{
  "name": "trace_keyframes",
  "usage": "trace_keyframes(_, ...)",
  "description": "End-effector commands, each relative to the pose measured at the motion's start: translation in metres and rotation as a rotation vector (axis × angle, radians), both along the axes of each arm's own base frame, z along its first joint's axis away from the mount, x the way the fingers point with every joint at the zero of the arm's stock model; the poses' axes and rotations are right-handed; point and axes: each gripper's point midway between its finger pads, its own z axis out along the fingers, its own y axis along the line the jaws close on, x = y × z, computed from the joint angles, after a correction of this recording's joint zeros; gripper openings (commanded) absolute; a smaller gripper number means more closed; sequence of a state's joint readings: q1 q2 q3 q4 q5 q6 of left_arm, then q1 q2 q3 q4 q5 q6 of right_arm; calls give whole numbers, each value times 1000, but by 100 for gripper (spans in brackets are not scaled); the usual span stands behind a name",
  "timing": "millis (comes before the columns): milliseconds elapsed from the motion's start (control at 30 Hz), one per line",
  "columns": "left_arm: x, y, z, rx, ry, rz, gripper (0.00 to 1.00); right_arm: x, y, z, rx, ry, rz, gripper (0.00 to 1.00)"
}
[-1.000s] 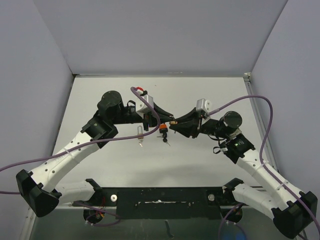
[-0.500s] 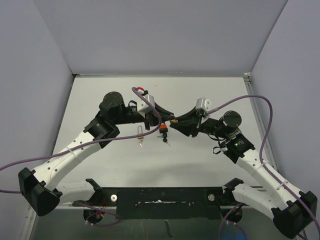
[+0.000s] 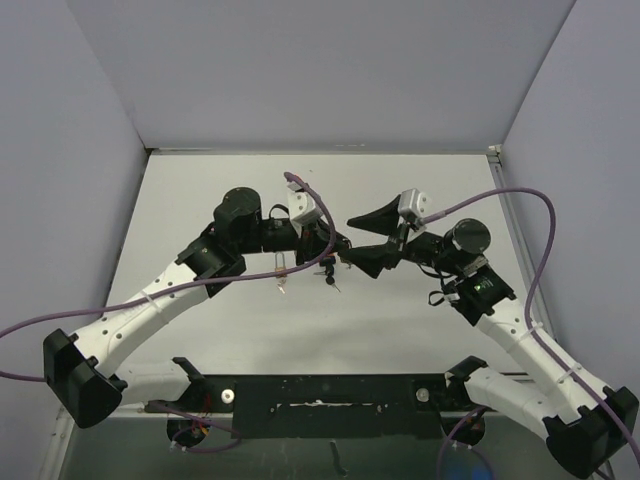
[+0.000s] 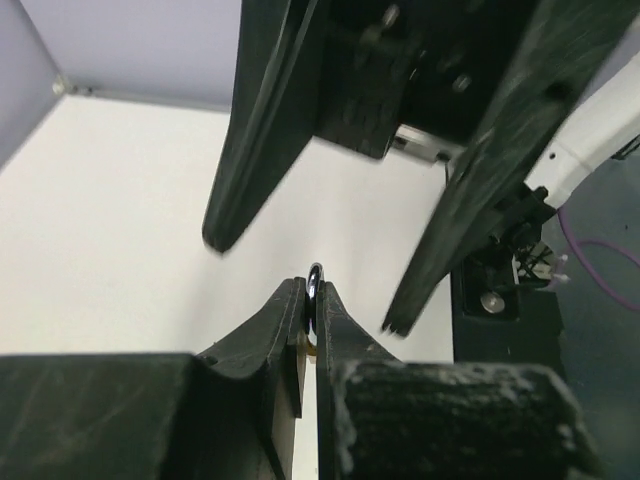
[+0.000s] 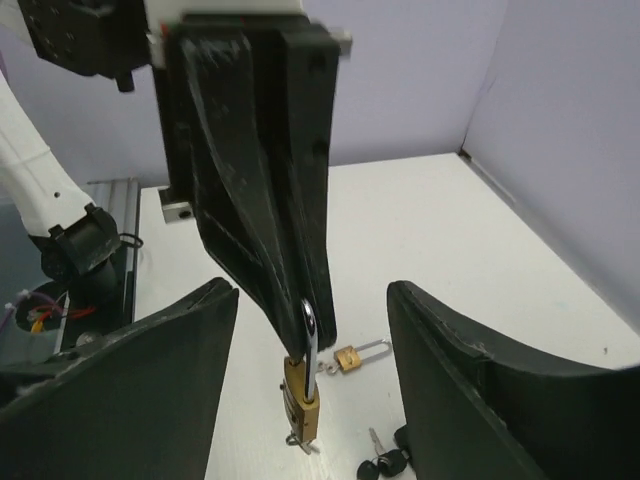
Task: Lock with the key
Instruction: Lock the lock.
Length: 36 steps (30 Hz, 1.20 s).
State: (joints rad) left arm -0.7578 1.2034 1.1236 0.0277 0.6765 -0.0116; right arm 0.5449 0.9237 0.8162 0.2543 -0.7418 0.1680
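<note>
Change: over the last second the right gripper (image 3: 362, 240) has gone from nearly shut at the hanging lock to spread wide, and the left gripper has stayed over the middle of the table (image 3: 200, 200).
Meaning for the task: my guess is the right side has let go of the lock and is free to work, but I can't say from here that the lock has been turned.
Left gripper (image 4: 312, 300): clamped tight, with nothing between its jaws but the thin silver shackle (image 4: 316, 275), pinched near its top.
Brass padlock (image 5: 302, 398): hangs upright by that shackle under the left fingertips, clear of the table and right between the two spread right fingers (image 5: 170, 360).
Right gripper, hold: spread wide and holding nothing. The lock sits in the gap between the jaws, apart from both.
Lock's underside: a small metal bit sticks out of the bottom of the body. It could be a key in the keyway, but it is too small to tell.
Keys (image 5: 385, 463): a bunch with dark heads lies on the table just below and beside the hanging lock, and neither gripper is touching it.
Second padlock (image 5: 348, 357): lies flat on the table near the keys, its shackle pointing away to the right in the right wrist view.
Still to do: if that bit is no key, one has to be picked up from the table first.
</note>
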Motion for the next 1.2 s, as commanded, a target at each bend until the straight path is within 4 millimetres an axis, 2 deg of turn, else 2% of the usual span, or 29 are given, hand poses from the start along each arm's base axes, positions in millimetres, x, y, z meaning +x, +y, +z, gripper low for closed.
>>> trace_keyframes(0,6,-1,14,-3,13,28,0,-8,-12,50,91,-132,-52,67)
trace_keyframes(100,14,1,25,-20,-6,78,0,-8,-16,39,67,-102,-78,73)
trace_keyframes(200,18,5,33,-32,-24,107,2,-6,-24,22,44,-60,-129,74)
trace_keyframes(400,23,7,37,-42,-12,136,3,3,-41,-15,18,42,-266,71)
trace_keyframes(567,31,6,38,-58,31,180,5,5,-44,-43,-9,129,-298,60)
trace_keyframes(700,26,1,36,-47,44,133,4,3,-43,-50,-4,142,-290,57)
trace_keyframes(933,14,-4,46,-93,64,57,3,6,-33,-53,0,144,-262,53)
trace_keyframes(1167,12,-10,40,-81,96,24,1,11,-22,-55,0,145,-235,52)
